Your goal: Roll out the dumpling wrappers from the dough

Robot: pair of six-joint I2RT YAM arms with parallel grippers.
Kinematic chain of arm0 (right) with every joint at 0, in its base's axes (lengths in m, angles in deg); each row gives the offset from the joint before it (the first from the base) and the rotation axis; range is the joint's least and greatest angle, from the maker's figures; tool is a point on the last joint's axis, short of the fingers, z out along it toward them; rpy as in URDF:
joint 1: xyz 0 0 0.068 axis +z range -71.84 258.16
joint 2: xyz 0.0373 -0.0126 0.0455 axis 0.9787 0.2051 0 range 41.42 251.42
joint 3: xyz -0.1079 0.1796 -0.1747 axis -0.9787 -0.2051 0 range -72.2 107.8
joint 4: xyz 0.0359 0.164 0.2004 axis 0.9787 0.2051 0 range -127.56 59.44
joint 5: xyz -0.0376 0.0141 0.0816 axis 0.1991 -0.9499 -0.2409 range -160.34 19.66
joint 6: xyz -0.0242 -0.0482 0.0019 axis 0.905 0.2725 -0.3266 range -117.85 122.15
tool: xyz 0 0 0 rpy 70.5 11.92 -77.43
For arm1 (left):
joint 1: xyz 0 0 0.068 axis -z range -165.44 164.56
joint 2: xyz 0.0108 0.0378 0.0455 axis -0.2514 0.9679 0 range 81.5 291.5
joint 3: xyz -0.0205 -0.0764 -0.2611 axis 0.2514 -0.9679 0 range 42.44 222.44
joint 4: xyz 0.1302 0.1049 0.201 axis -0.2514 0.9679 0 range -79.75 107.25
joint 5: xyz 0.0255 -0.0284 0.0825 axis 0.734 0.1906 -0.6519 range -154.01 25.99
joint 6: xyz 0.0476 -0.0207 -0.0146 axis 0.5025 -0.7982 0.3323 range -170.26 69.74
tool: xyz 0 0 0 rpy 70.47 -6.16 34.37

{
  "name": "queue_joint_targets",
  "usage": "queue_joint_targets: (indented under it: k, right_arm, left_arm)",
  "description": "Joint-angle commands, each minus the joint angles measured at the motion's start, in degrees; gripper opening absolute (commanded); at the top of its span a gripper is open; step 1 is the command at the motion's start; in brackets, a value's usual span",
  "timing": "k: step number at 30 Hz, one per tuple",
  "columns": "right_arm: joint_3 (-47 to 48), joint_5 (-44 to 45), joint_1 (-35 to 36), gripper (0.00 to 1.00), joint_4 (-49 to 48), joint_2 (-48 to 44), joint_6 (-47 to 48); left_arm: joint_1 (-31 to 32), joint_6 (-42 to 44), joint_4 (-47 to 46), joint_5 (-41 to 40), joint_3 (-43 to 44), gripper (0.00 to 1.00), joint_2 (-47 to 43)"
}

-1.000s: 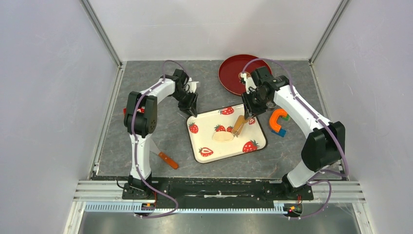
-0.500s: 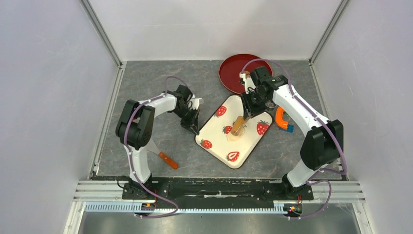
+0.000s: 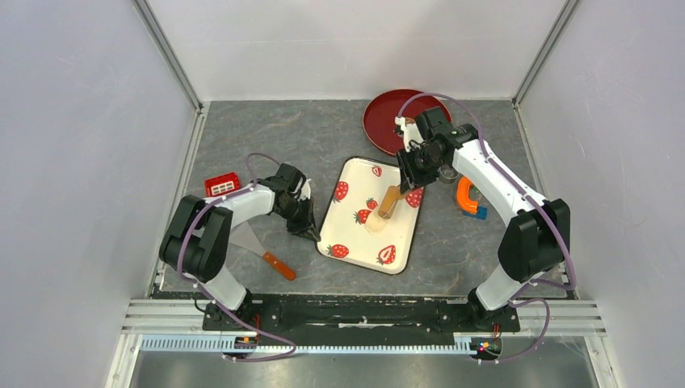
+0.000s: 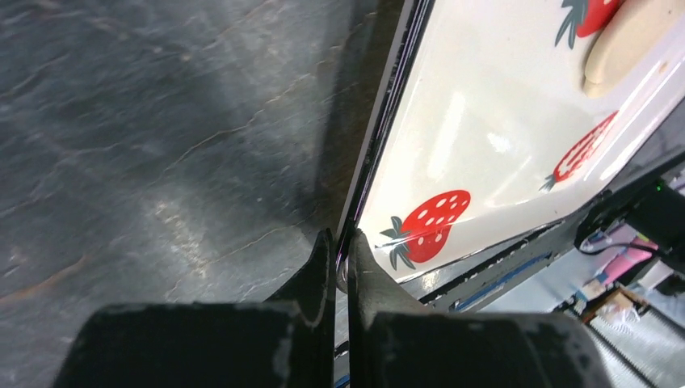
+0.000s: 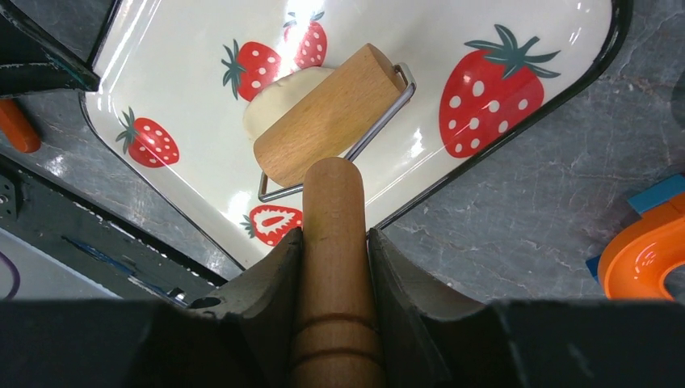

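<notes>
Turned since a second ago, tray now lies lengthwise on the counter, dough inside it under the roller. Left fingers pinch its rim; right fingers clamp the roller's handle.

Dough half hidden under roller; tray cut off at frame edges; orange toy cropped

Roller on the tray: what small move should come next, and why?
Probably push the roller slowly across the dough. Its barrel lies partly on the dough, which looks thick, not a thin disc yet; the right jaws grip its handle and the left jaws are shut on the rim of the tray.
</notes>
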Motion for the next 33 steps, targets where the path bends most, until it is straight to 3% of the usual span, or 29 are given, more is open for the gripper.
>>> queue_joint_targets:
  k: [1, 8, 9, 12, 13, 17, 22, 24, 29, 33]
  right_arm:
    - [1.44, -0.93, 0.4, 0.0, -3.45, -3.01, 4.06]
    - [1.56, 3.97, 3.81, 0.0, -3.31, -3.35, 6.42]
    - [1.7, 4.12, 4.12, 0.0, -3.41, -3.3, 6.36]
    - [1.77, 3.69, 4.77, 0.0, -3.8, -3.35, 6.27]
    - [1.72, 3.6, 4.94, 0.0, -3.8, -3.38, 6.27]
    - [0.75, 3.54, 5.28, 0.0, -4.24, -4.2, 6.52]
    - [0.84, 5.12, 5.73, 0.0, -4.11, -4.95, 6.97]
    - [1.0, 5.94, 6.01, 0.0, -4.07, -4.87, 6.81]
    - [1.0, 6.66, 7.27, 0.0, -4.24, -4.52, 6.44]
    - [1.76, 7.67, 8.25, 0.0, -4.33, -3.69, 6.36]
  left_arm:
    - [-0.36, -8.25, 1.32, -13.73, -1.53, 0.02, -2.87]
    - [-0.52, -8.9, 1.07, -13.97, -2.35, 0.03, -6.1]
    - [-0.59, -8.64, 0.14, -13.26, -2.6, 0.08, -6.64]
    - [-1.87, -7.26, -3.56, -10.08, -2.57, 0.38, -7.32]
    - [-2.73, -6.49, -4.42, -8.49, -1.69, 0.44, -6.5]
    - [-5.04, -0.41, -4.92, -3.02, 5.25, 0.49, 0.14]
    - [-6.23, 3.98, -4.12, 3.59, 15.79, 0.44, 10.52]
    - [-6.22, 3.83, -3.81, 3.13, 18.28, 0.37, 13.02]
    - [-5.78, 2.42, -3.69, 1.86, 19.42, 0.31, 15.36]
    - [-5.35, -0.03, -5.06, -1.37, 15.02, 0.08, 12.21]
